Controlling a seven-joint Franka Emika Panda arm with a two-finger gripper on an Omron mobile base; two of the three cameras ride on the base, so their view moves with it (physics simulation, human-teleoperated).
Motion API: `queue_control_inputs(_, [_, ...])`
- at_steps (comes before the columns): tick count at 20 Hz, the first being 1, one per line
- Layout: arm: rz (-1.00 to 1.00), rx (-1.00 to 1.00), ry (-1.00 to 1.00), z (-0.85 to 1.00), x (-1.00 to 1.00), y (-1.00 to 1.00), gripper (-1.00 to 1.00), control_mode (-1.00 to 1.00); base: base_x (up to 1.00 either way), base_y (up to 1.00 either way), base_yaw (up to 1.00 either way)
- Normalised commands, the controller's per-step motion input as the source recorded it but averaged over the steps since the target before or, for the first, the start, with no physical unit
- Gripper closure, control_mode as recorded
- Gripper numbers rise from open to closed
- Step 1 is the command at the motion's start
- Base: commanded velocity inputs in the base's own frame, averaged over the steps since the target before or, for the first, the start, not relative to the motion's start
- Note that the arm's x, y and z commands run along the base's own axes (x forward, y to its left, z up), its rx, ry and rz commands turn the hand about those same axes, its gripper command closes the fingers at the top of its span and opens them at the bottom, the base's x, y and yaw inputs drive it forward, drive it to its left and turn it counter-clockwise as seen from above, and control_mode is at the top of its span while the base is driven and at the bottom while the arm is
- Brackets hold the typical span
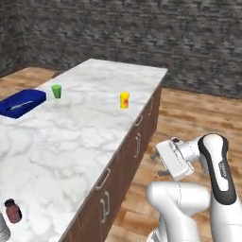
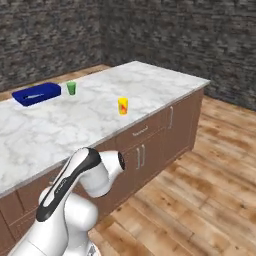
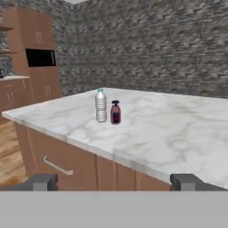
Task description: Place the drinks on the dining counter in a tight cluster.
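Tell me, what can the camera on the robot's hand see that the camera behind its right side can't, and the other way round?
Hand view alone: a clear water bottle and a small dark bottle standing close together on the marble, plus tall wooden cabinets beyond. Right base view alone: a green cup, a yellow container, a blue tray and the robot's arm. Both: the marble counter with its brown drawers, and the stone wall.

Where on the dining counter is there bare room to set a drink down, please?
The dining counter lies bare between the yellow-orange container and the small dark bottle, and beyond the green cup. It is crowded where the water bottle stands beside that bottle.
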Motion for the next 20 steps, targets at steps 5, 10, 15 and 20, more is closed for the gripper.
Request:
queue_control_inputs(5, [0.00, 0.00, 0.00, 0.00, 0.00, 0.00, -1.00, 1.00, 0.00, 0.02, -0.98])
queue_control_inputs(10, [0.00, 0.00, 0.00, 0.00, 0.00, 0.00, -1.00, 1.00, 0.00, 0.02, -0.98])
queue_control_inputs(15, [0.00, 0.00, 0.00, 0.00, 0.00, 0.00, -1.00, 1.00, 0.00, 0.02, -0.98])
queue_control_inputs(20, [0.00, 0.00, 0.00, 0.00, 0.00, 0.00, -1.00, 1.00, 0.00, 0.01, -0.98])
